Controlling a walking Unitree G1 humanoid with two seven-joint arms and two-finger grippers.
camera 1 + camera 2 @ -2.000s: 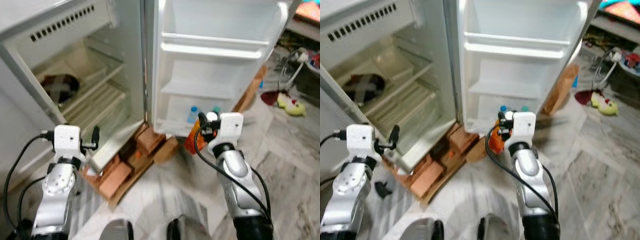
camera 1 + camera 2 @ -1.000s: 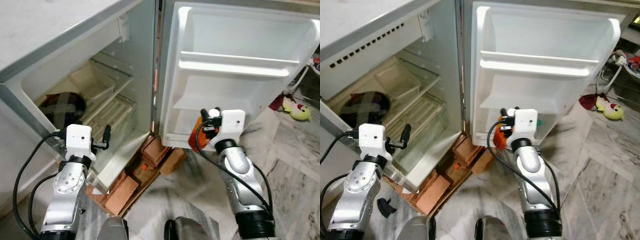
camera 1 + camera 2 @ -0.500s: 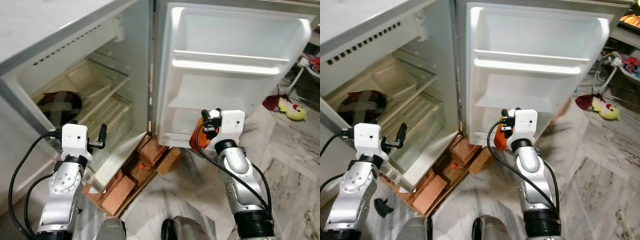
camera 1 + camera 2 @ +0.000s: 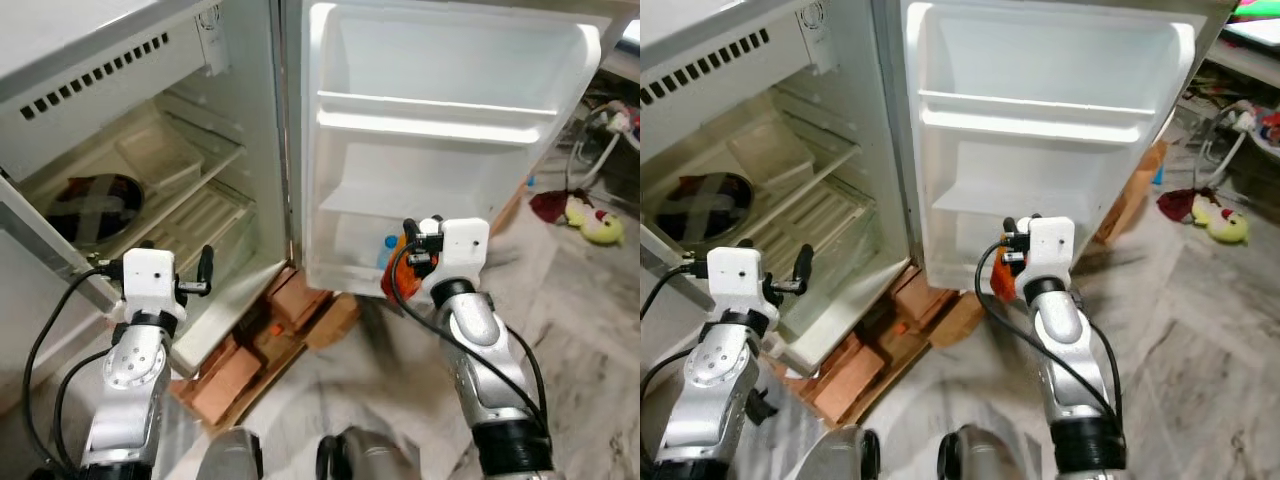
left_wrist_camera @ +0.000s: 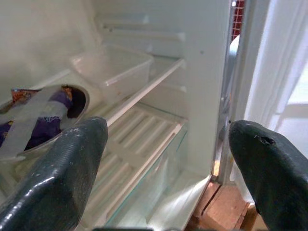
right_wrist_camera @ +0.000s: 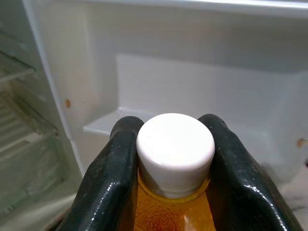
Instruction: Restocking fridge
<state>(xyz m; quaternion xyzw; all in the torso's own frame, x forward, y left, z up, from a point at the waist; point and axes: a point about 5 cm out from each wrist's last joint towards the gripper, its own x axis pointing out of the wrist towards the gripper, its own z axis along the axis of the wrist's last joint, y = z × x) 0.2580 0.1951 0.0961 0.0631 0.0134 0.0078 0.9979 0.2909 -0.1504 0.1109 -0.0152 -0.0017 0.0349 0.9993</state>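
Right wrist view: orange bottle (image 6: 173, 192) clamped | door shelf (image 6: 202, 91) ahead; unobstructed

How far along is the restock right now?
Done: fridge door is open, and a blue-capped bottle already sits in its bottom shelf. In hand: right claw grips an orange bottle facing the door. Left: shelving it. Left claw is open, empty.

Reddish bricks (image 4: 262, 345) lie heaped on the marble floor (image 4: 580, 330) under the open fridge's front edge. A yellow plush toy (image 4: 588, 217) sits on the floor near the room's far right edge, beside a dark red object (image 4: 547, 203) and a white cable (image 4: 592, 130).
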